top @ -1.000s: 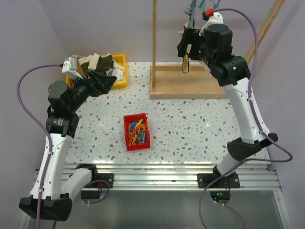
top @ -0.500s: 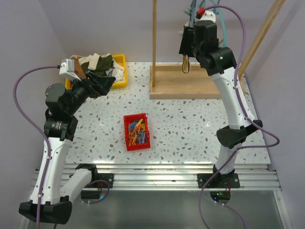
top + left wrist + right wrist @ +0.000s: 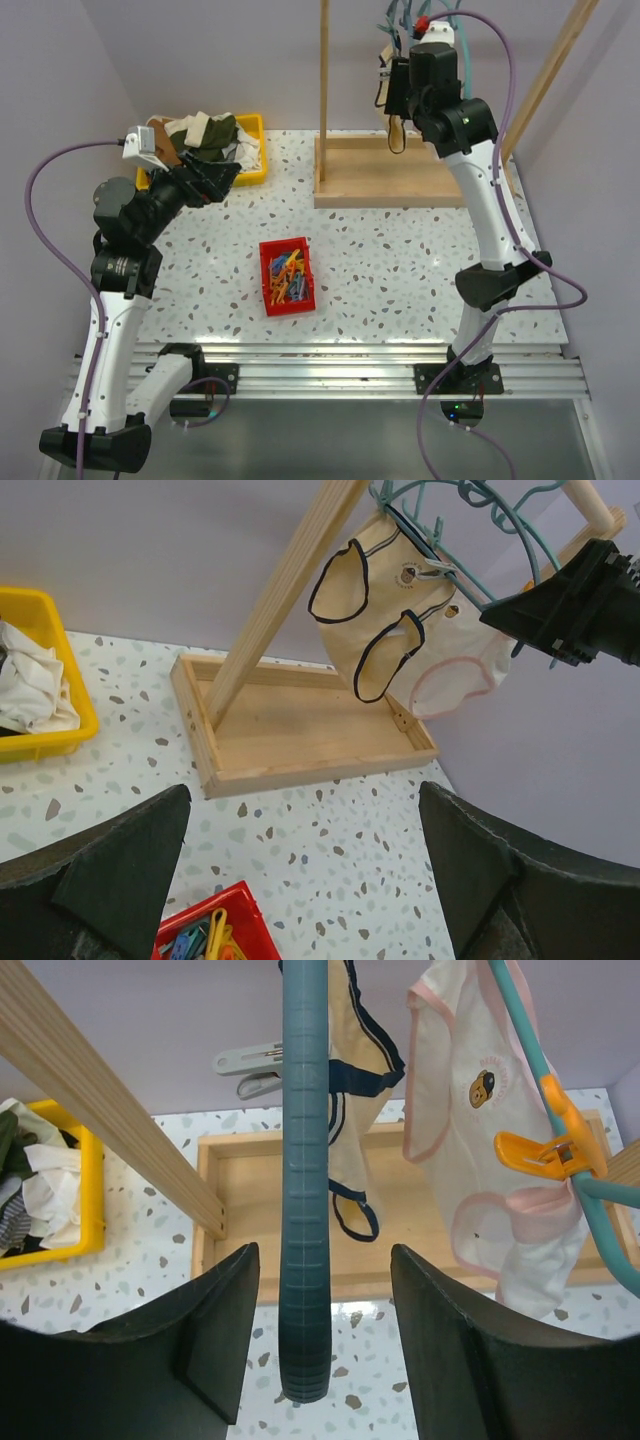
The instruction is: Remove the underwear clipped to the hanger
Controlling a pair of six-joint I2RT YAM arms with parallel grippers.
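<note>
1. Underwear (image 3: 400,650) hangs pegged to the teal hanger (image 3: 303,1160) above the wooden rack (image 3: 300,740): beige briefs (image 3: 375,600) just beside pink-trimmed briefs (image 3: 470,1110)
2. Right gripper (image 3: 322,1260) has lowered to the hanger within the last second; its jaws are half open, straddling the bar and gripping nothing
3. Left gripper (image 3: 300,800) waits well apart, jaws wide and empty
4. Both briefs remain pegged, so unclipping likely comes next
</note>
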